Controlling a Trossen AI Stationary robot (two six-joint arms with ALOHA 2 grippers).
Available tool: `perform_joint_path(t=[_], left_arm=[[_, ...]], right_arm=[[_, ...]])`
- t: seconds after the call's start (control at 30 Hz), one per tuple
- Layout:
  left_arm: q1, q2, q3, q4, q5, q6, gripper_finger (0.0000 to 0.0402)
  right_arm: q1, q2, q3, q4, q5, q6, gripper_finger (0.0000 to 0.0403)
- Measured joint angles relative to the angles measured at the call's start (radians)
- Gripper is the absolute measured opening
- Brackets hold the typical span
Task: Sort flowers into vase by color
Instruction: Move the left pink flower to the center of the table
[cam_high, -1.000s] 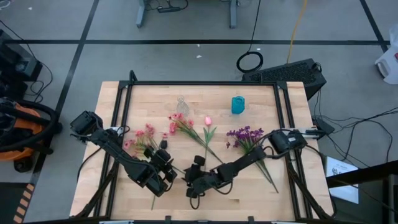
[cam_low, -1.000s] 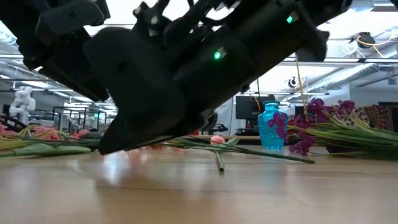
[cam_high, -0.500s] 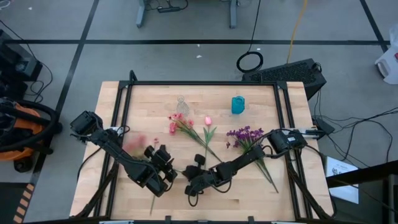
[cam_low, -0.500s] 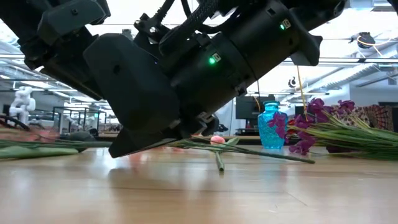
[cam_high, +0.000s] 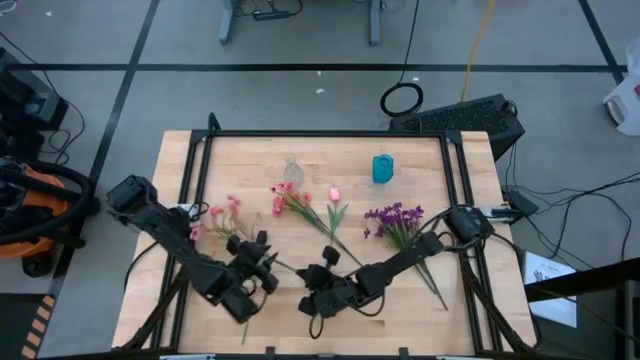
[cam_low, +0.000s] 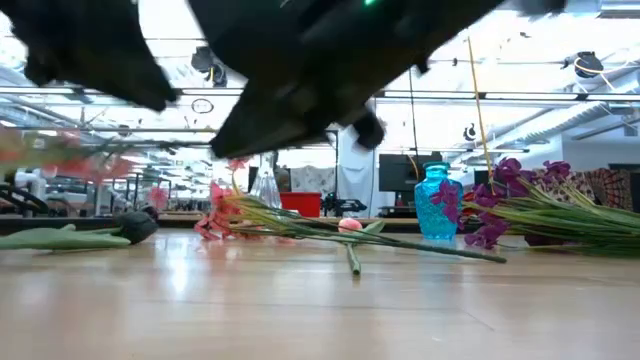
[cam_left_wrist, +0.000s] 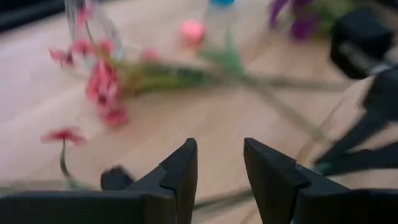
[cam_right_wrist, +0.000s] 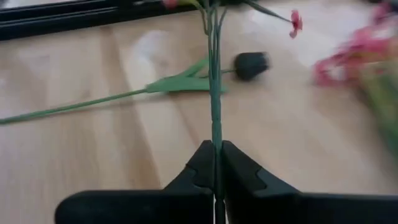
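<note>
My right gripper stands near the table's front middle, shut on the thin green stem of a pink flower spray. The spray's blossoms hang blurred above the table at the left. Just left of it, my left gripper stands open. The same stem seems to pass low behind its fingers; whether it touches them I cannot tell. More pink flowers, a pink tulip bud and purple flowers lie on the table. A clear vase and a blue vase stand upright at the far side. My right gripper pinches the pink spray's bare stem between its two fingers. The stem runs straight on from the fingertips, in line with the fingers, toward the table's left. It is lifted off the wood, with the blossoms at its far end.
A green leafy stem and a small dark knob lie on the wood below the held stem. A black frame rail runs along the table's left side and another along its right. Bare wood lies at the near edge.
Both grippers have risen from just above the table. The pink spray has come up off the wood with them. Its blossoms have swung toward the table's left edge and now hang in the air.
</note>
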Motion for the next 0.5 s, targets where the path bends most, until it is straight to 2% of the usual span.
perform_joint_path(t=[0.2,0.33,0.5], left_arm=[[-0.096,-0.071,0.001,0.003,-0.230,-0.022,0.0136],[-0.116,-0.069,0.001,0.004,-0.239,-0.024,0.0136],[-0.114,-0.033,0.000,0.019,-0.233,-0.029,0.0136]], right_arm=[[0.070,-0.087,0.000,-0.286,0.174,0.225,0.0001],[0.142,-0.096,0.000,-0.410,0.281,0.450,0.0001],[0.186,-0.047,0.000,-0.414,0.375,0.604,0.0001]])
